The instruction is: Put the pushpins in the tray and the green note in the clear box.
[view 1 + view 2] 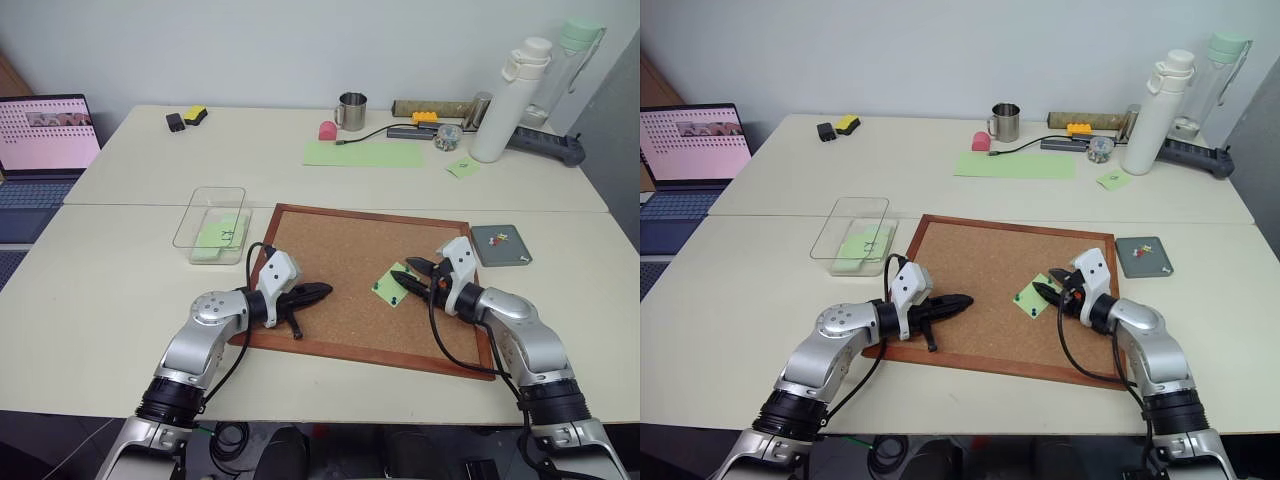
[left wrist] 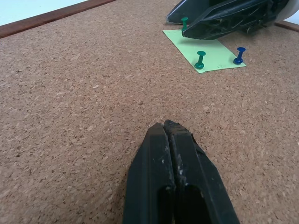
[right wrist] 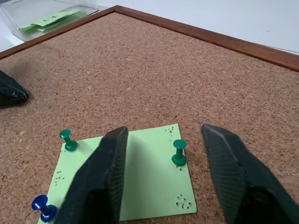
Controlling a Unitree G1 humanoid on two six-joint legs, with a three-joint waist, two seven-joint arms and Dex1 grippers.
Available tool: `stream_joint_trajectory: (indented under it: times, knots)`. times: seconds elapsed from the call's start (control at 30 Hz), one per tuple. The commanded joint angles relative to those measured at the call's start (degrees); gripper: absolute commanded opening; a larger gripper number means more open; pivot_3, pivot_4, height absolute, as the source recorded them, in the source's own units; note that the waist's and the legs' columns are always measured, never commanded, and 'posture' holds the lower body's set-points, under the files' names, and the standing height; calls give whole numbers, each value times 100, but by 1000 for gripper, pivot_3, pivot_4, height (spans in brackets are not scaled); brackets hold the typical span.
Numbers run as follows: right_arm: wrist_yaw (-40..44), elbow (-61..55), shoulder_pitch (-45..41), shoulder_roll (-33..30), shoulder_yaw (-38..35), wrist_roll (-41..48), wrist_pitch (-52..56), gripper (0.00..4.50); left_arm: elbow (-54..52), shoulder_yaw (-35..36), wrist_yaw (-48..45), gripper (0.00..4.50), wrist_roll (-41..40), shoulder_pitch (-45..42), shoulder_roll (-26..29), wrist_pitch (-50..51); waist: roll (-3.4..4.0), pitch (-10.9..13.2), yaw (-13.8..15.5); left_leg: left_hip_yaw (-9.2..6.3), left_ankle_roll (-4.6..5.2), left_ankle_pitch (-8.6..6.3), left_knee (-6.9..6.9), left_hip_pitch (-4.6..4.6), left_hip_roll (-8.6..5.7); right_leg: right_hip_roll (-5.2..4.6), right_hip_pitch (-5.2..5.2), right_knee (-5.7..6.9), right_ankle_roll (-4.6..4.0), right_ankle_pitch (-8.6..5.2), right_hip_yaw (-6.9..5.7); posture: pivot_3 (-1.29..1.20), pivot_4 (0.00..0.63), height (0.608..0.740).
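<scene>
Green note point(image 3: 135, 179) lies pinned flat on the cork board point(image 1: 340, 250), directly under the right gripper point(image 3: 163, 154), whose spread fingers straddle one green pushpin point(image 3: 179, 152). Left gripper point(image 2: 170, 135), pressed together, rests on bare cork well apart from it.

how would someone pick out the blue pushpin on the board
Start at the cork board, then find the green note pinned near its right side. The blue pushpin stands in one corner; the other two pushpins on it are green.
</scene>
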Motion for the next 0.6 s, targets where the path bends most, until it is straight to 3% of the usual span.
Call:
stream_joint_trajectory:
  times: [0.03, 0.27, 0.6]
  knots:
    - [3, -44, -105, 22, -90, 24, -125, 1397, 20, -144, -69, 0, 54, 137, 5, 121, 0, 0, -1, 0, 0, 0, 0, 0, 0, 0, 0, 0, 0, 0, 0, 0, 150, 740]
    - [-55, -60, -108, 65, -176, 52, -197, 64, 74, -157, -68, 0, 97, 65, 15, 128, 0, 0, -2, 0, 0, 0, 0, 0, 0, 0, 0, 0, 0, 0, 0, 0, 150, 740]
    - [-45, -924, 36, 175, -427, 618, 113, 64, 121, -199, -108, 0, 161, 49, 67, 200, 0, 0, -7, 0, 0, 0, -1, 0, 0, 0, -1, 0, 0, 0, 1, 0, 150, 740]
